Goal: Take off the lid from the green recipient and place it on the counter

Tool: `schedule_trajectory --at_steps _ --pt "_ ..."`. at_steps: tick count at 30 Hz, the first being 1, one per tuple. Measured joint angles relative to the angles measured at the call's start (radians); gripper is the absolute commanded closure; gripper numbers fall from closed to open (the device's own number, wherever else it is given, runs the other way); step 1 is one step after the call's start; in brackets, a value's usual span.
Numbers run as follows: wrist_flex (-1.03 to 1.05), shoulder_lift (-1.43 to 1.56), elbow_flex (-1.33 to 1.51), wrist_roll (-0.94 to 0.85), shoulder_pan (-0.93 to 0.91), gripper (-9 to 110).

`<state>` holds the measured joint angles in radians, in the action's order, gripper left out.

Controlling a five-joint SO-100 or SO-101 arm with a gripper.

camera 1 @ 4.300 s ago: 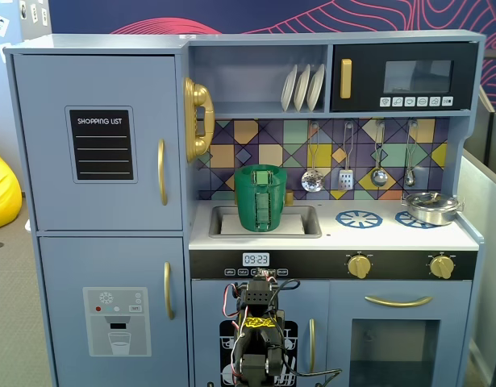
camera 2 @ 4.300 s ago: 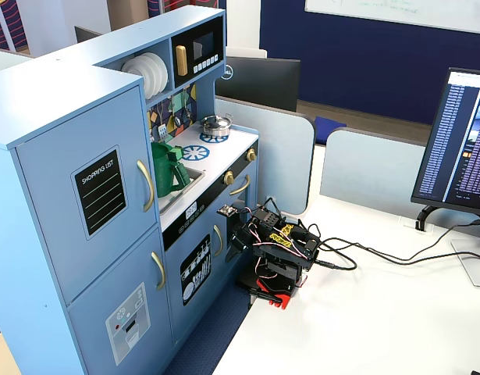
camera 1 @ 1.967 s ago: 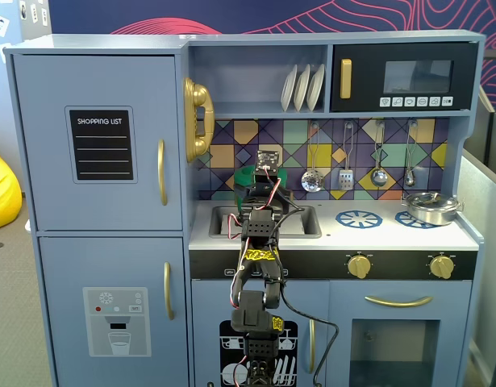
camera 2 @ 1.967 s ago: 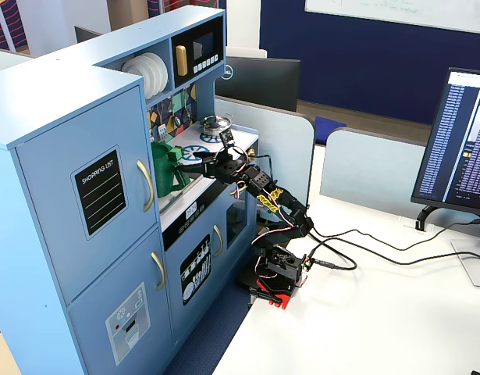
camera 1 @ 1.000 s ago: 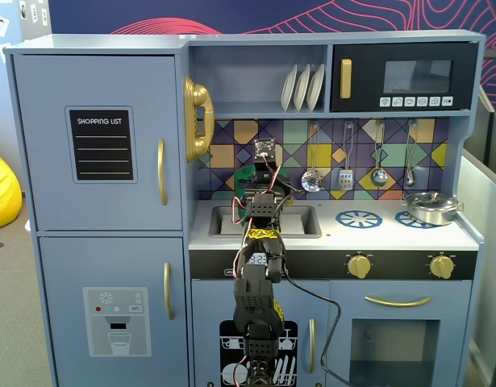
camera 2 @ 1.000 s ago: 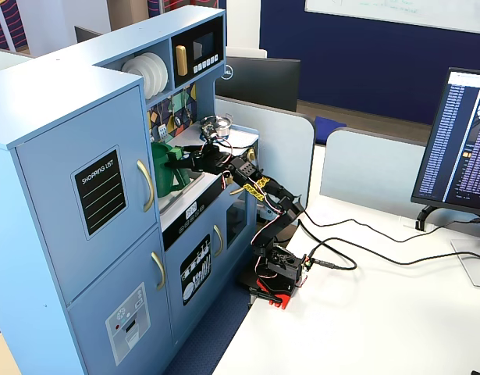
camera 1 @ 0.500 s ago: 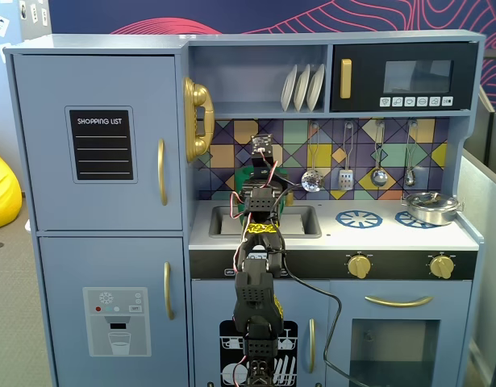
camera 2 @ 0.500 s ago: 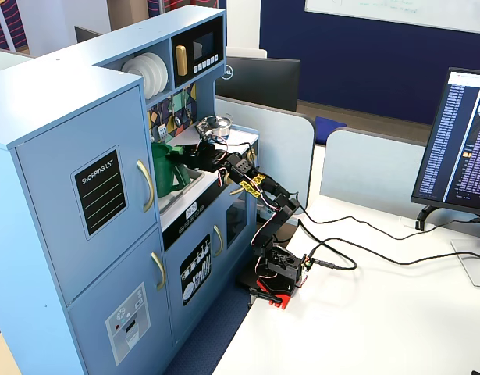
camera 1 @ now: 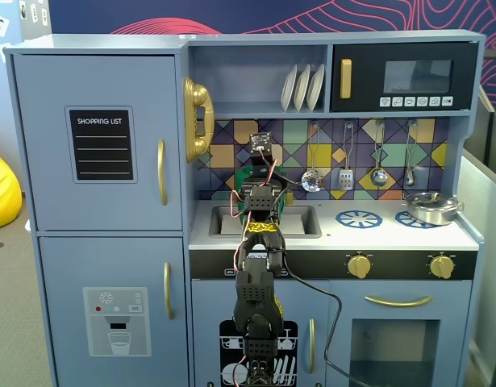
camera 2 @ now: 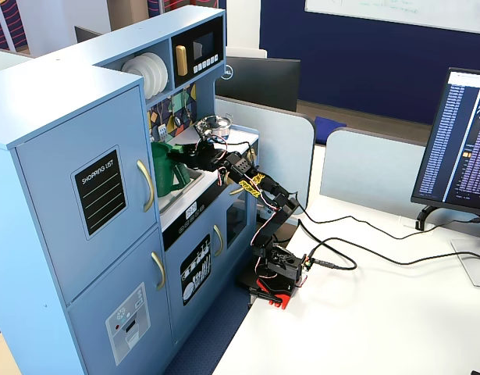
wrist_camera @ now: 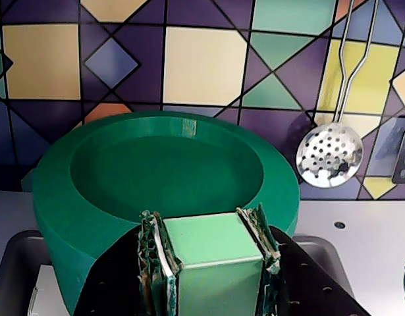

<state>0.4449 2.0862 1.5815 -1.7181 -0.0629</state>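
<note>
One gripper (wrist_camera: 209, 263) clenched on green recipient (wrist_camera: 156, 171) front handle strip, near rim.

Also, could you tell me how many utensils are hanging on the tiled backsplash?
4, left to right in a fixed view: slotted spoon, spatula, ladle, spoon. The arm could hide more.

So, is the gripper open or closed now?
Shut: in the wrist view the gripper clamps the green recipient's handle between its fingers.
</note>
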Motion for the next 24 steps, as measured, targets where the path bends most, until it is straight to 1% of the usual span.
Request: schedule_trajectory --at_steps 8,11,18,24 --pt "-0.002 0.000 -0.051 -0.006 0.006 101" --pt "-0.002 0.000 -0.051 -0.006 -0.023 101" --pt "-0.002 0.000 -0.087 -0.006 -0.207 101" --pt "-0.063 0.000 -0.095 -0.012 -0.388 101"
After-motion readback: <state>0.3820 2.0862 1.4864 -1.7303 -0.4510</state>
